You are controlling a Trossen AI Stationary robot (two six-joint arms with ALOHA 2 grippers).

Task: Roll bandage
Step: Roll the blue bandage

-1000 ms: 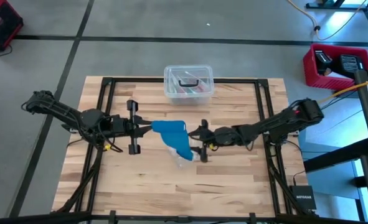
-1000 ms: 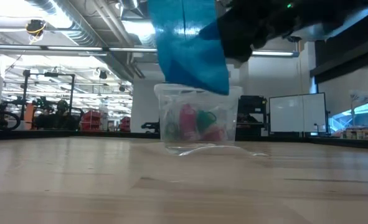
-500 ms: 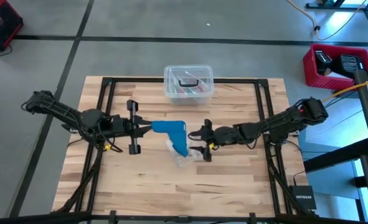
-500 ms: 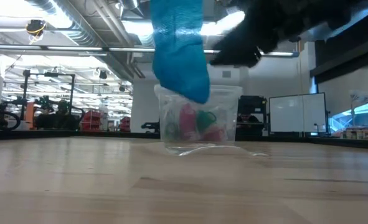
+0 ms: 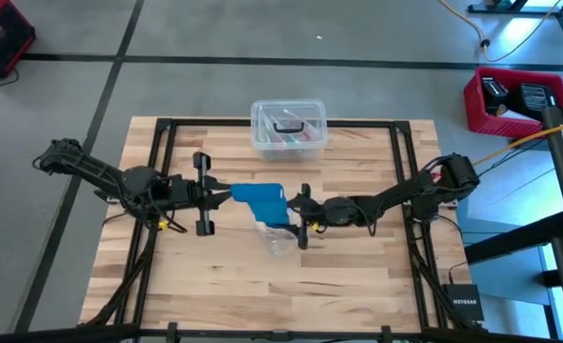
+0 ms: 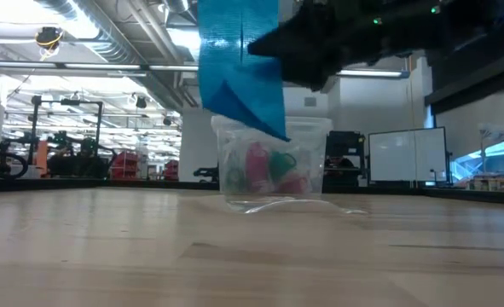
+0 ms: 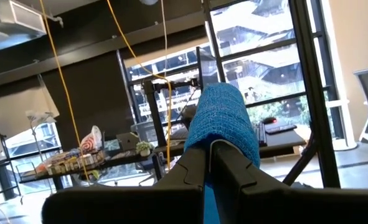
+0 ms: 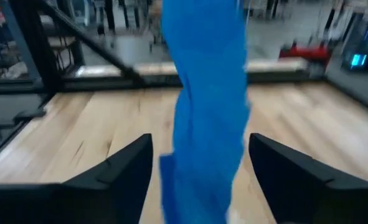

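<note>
The bandage (image 5: 262, 200) is a bright blue band held up above the table's middle, its free part (image 6: 239, 68) hanging clear of the wood. My left gripper (image 5: 229, 194) reaches in from the table's left and is shut on it. My right gripper (image 5: 300, 217) comes level from the right and stands open. In the right wrist view the hanging band (image 8: 205, 106) passes between its two fingers with a gap on each side. My left gripper pinches the bandage's upper end (image 7: 216, 134) between its two shut fingers, coming from the table's left and pointing slightly up. The fabric bulges over the fingertips (image 7: 199, 163). The rest hangs below, slack and clear of the table.
A small clear plastic bag (image 5: 279, 243) lies on the wood just under the bandage. A clear lidded box (image 5: 288, 127) with coloured items stands at the table's far middle. Bare wood lies on the near half. A red crate (image 5: 510, 100) stands off the table at the right.
My right gripper has gone toward the table's left, kept its height and tipped up slightly toward level, closing in on the hanging bandage so that its fingers now stand around it. The bandage's free lower part has swung and twisted; its held end has stayed in place.
</note>
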